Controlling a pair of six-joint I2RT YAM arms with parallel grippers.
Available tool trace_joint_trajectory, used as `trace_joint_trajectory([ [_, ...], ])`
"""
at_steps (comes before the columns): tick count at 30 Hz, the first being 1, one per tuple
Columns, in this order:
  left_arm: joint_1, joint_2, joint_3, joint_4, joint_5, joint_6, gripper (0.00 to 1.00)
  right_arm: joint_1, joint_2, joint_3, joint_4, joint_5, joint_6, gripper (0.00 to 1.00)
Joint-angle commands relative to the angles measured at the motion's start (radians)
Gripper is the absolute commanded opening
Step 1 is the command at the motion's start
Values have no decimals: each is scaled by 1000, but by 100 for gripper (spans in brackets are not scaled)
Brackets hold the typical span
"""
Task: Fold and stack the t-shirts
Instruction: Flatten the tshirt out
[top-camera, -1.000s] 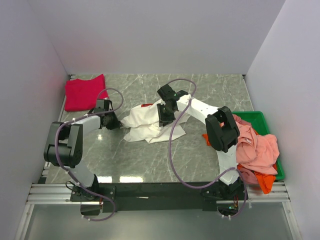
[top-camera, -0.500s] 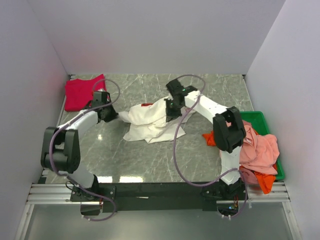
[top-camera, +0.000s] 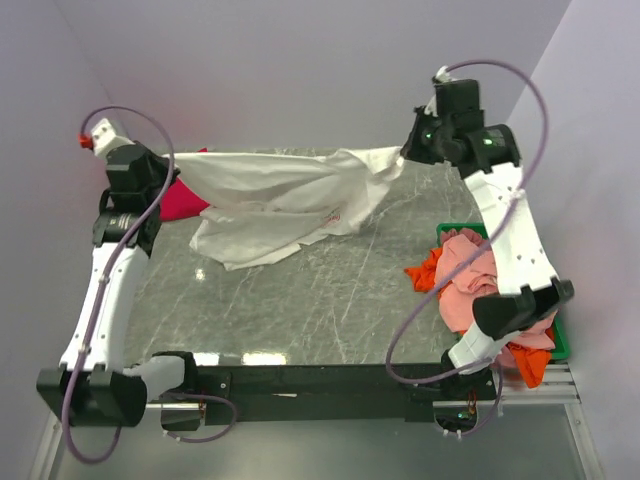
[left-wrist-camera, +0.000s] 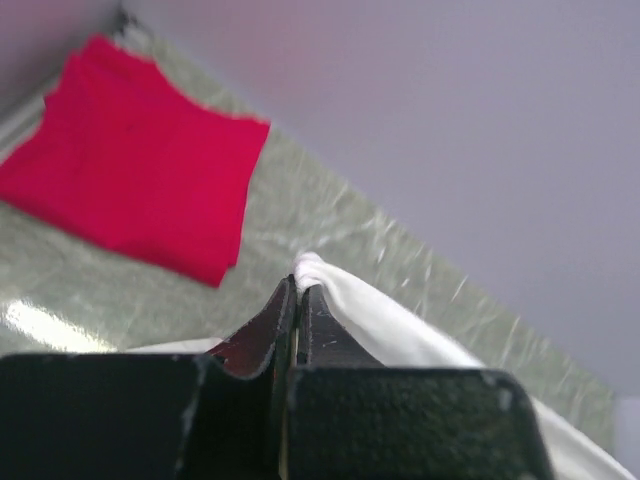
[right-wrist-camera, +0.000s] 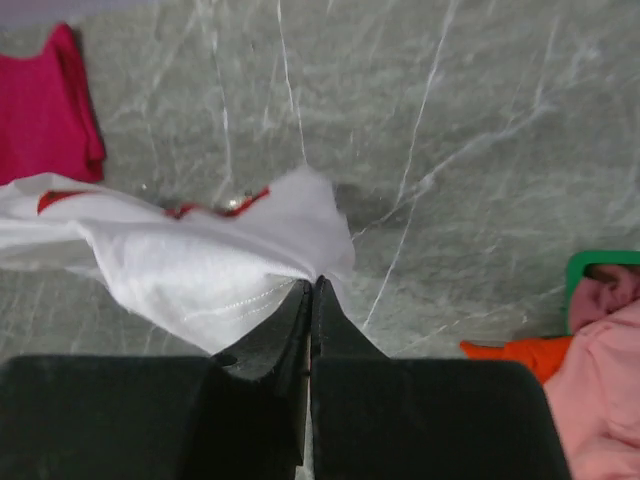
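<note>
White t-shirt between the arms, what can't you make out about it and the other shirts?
White t-shirt: red print folded inward; right wrist view shows only slivers, unreadable.
Crimson t-shirt: top view, mostly hidden behind the left arm and the white cloth.
Pink and orange t-shirts in the green bin: top view, the right arm crosses them; count unclear.
Both wrist views: the black jaws block the lower frame.

L tool (top-camera: 165, 171) + R tool (top-camera: 407, 152) risen & spread wide, white tee (top-camera: 270, 195) pulled up, stretched betw them
</note>
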Motion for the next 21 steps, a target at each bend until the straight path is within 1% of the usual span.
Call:
trace_joint_trajectory([
  [1,15,-104,58,26,-85,14,1,-13,-83,96,-114,106,-39,0],
  [7,15,-239,67,50,-113,40,1,-28,-218,124,-110,203,-27,0],
  [10,14,-288,60,69,-117,57,1,-36,-284,92,-64,221,-33,0],
  [12,15,-296,53,75,-79,71,1,-45,-309,52,-27,220,-44,0],
  [15,15,-269,47,53,-16,78,1,-63,-300,15,4,206,-53,0],
  [16,15,-240,46,47,37,75,1,-67,-289,18,10,192,-62,0],
  [19,15,-175,67,23,97,69,1,-76,-232,92,16,180,-81,0],
  [21,15,-152,101,18,111,74,1,-83,-179,187,12,175,-101,0],
])
